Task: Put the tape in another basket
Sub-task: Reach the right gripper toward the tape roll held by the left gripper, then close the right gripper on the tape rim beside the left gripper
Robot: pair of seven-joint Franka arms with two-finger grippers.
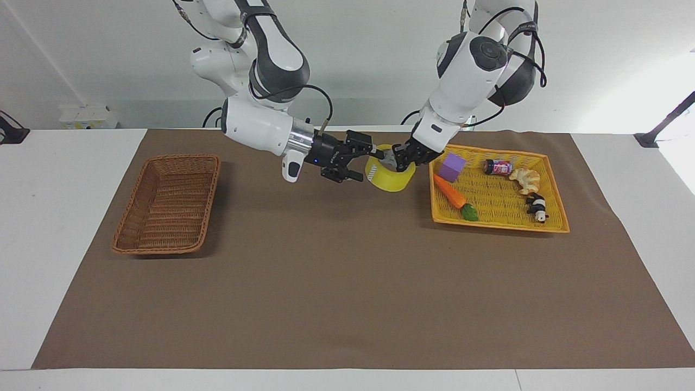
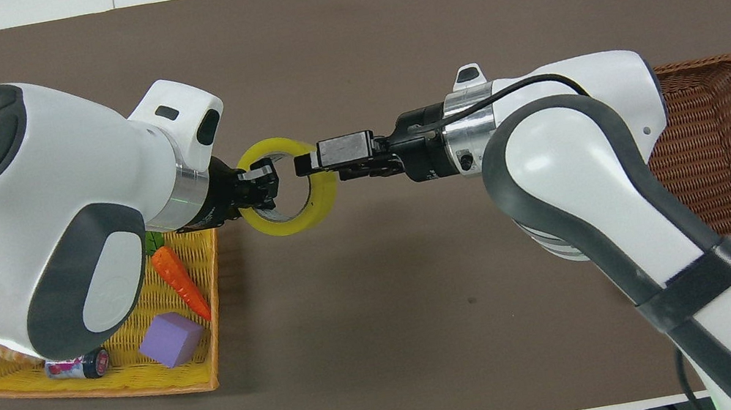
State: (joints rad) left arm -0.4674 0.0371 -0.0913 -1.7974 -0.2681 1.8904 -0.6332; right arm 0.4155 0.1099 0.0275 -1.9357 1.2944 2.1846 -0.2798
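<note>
Facing view: the left gripper point(image 1: 399, 156) is clenched on the tape point(image 1: 389, 176), raised above the mat beside the yellow tray point(image 1: 551, 224). The right gripper point(image 1: 365, 158), jaws spread, straddles the roll's wall at the basket point(image 1: 165, 202) end.

Overhead view: the tape's point(image 2: 319, 201) hole faces upward, tilted; the right gripper point(image 2: 304, 165) overlaps its rim.

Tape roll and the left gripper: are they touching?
Touching. In the overhead view the left gripper is shut on the wall of the tape roll, one finger inside the ring, holding it beside the yellow tray.
</note>
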